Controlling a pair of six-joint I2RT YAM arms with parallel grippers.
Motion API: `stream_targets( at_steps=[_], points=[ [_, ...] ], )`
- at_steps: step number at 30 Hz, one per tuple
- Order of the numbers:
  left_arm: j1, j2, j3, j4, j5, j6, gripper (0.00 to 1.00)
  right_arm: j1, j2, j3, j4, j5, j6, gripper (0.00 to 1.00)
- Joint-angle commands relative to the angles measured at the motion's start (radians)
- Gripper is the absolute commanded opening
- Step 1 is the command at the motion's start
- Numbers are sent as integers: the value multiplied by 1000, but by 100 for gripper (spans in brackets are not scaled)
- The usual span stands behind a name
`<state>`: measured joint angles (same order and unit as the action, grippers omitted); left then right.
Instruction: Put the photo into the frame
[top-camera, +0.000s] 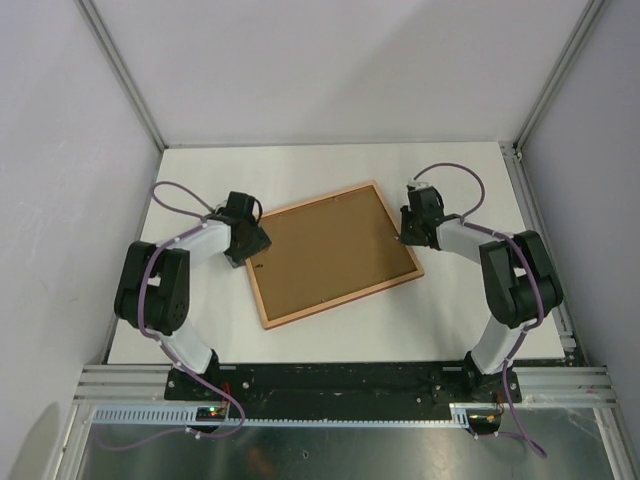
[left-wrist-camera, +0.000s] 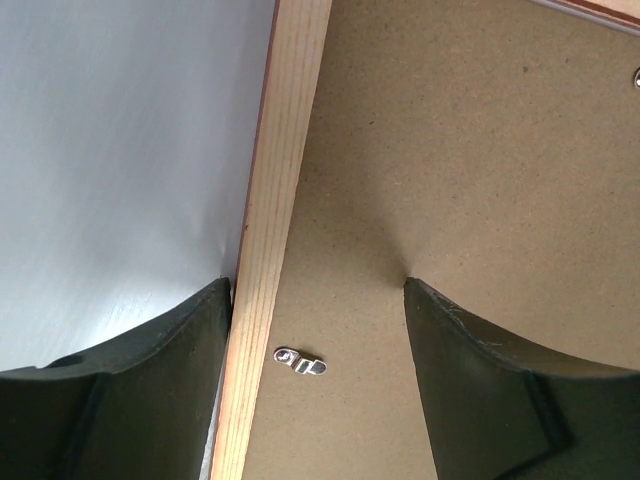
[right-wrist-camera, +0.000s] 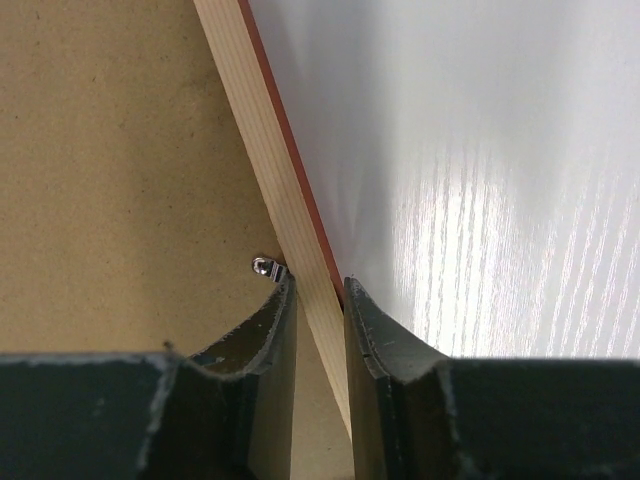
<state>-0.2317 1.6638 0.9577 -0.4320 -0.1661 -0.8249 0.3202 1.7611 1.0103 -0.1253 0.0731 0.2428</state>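
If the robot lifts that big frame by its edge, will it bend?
Probably not: the frame has wooden rails and a flat backing board, so it shouldn't flop. It lies flat on the smooth table, so a push would likely slide it. The right claw pinches just one thin rail, so it might tilt or slip.

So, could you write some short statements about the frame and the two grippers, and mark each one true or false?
1. The frame lies flat on the table. True.
2. Its red front faces up. False: the pale wooden back and the brown board face up.
3. The right gripper has a finger on each side of the frame's rail. True.
4. The left gripper is shut tightly on the rail. False: its jaws stand wide, one finger outside the rail, the other over the board.
5. A small metal clip sits on the board. True.
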Motion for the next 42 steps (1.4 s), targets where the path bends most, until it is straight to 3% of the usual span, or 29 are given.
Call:
stream_targets(
  at_steps=[1,6,17,25,37,40,42],
  points=[
    [8,11,58,20,35,97,74,-3,-34,-53,-95,0,70,0],
    [9,-34,21,14,14,101,78,-6,-56,-88,-108,3,130,0],
    [8,-152,-162,5,-29,-78,74,8,-54,-111,-108,3,163,0],
    [-2,-145,-179,6,-12,-99,62,10,-53,-111,-104,-6,170,0],
    [2,-110,-158,6,-51,-37,19,7,-65,-111,-113,-9,159,0],
    [1,-133,-157,5,-41,-35,17,4,-65,-111,-113,-10,157,0],
    [1,-151,-158,6,-24,-33,22,4,-63,-111,-113,-10,156,0]
  ],
)
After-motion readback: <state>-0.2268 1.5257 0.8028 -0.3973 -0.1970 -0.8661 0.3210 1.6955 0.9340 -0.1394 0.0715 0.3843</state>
